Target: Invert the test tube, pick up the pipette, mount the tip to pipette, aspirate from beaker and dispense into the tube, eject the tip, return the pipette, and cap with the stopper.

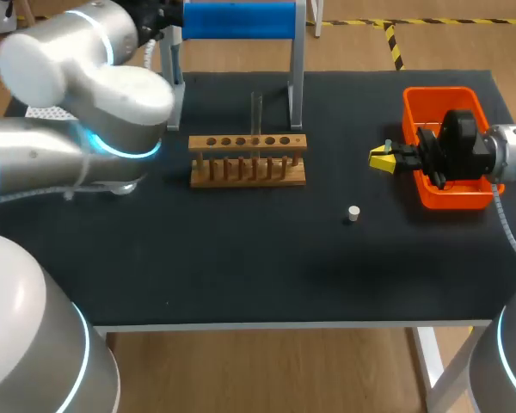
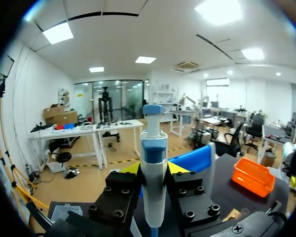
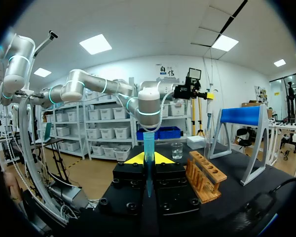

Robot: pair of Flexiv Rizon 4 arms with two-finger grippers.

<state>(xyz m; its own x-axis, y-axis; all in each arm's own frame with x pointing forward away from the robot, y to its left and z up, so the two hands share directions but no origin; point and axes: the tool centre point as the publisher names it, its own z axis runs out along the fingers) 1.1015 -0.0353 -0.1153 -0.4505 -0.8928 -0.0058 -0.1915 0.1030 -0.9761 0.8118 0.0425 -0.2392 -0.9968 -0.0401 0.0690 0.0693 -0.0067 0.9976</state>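
Observation:
My left gripper [image 2: 154,170] is shut on a white and blue pipette [image 2: 154,148], which stands upright between its yellow tips. In the head view that gripper shows in part at the top edge, past the left arm [image 1: 86,95]. My right gripper [image 1: 380,158] hovers right of the wooden rack [image 1: 248,160], shut on a light blue pipette tip [image 3: 148,143] that stands upright between its fingers [image 3: 135,159]. A clear test tube [image 1: 256,112] stands in the rack. The small white stopper [image 1: 353,213] lies on the black table in front of the right gripper. A glass beaker [image 3: 176,150] sits left of the rack [image 3: 204,175].
An orange bin [image 1: 447,112] stands at the right, under my right wrist. A stand with a blue top [image 1: 241,19] rises behind the rack. The left arm's bulk covers the table's back left.

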